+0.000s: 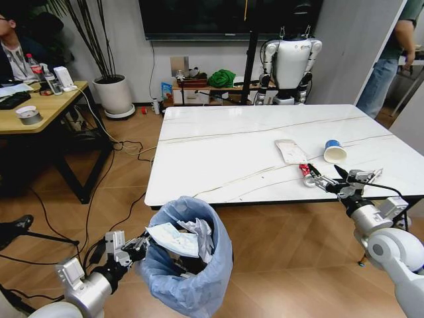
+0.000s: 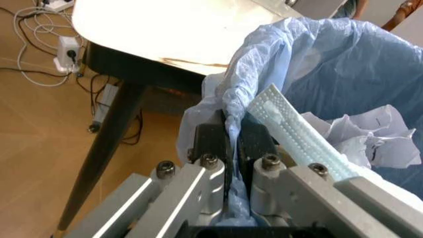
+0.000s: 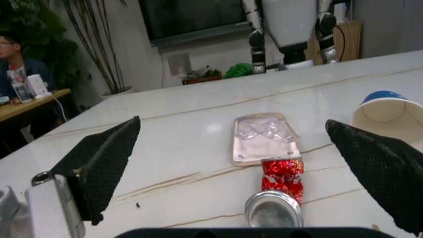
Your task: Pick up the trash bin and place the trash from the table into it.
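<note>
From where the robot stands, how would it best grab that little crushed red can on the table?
Probably across its crumpled red body, coming from the robot's own side. The crushed red can lies on the table with its silver end facing the open right gripper, whose fingers do not yet flank it. The flat clear packet sits right behind, so a grip near the silver end avoids it.

No text, label, brand or number can be read on anything in these views.
</note>
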{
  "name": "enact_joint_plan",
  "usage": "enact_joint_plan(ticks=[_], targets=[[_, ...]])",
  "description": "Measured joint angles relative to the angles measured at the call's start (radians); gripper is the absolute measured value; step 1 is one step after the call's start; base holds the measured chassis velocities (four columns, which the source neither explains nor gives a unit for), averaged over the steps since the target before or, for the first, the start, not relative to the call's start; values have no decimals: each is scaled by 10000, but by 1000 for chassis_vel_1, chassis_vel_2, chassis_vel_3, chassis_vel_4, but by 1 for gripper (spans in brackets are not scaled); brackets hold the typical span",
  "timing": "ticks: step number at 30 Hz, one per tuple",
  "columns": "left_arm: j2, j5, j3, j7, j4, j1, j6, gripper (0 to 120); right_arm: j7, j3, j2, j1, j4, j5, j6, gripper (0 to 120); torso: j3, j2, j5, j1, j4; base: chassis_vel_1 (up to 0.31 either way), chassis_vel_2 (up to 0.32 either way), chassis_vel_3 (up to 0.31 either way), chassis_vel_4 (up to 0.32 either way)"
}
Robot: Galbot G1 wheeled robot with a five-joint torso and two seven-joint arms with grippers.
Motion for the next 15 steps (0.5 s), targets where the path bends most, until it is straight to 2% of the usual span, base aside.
enact_joint_plan(ticks=[15], targets=[[18, -24, 48, 0, 30, -68, 8, 0, -23, 36, 55, -90, 2, -6, 8, 100, 0, 0, -1, 0, -1, -8, -7, 8, 11]])
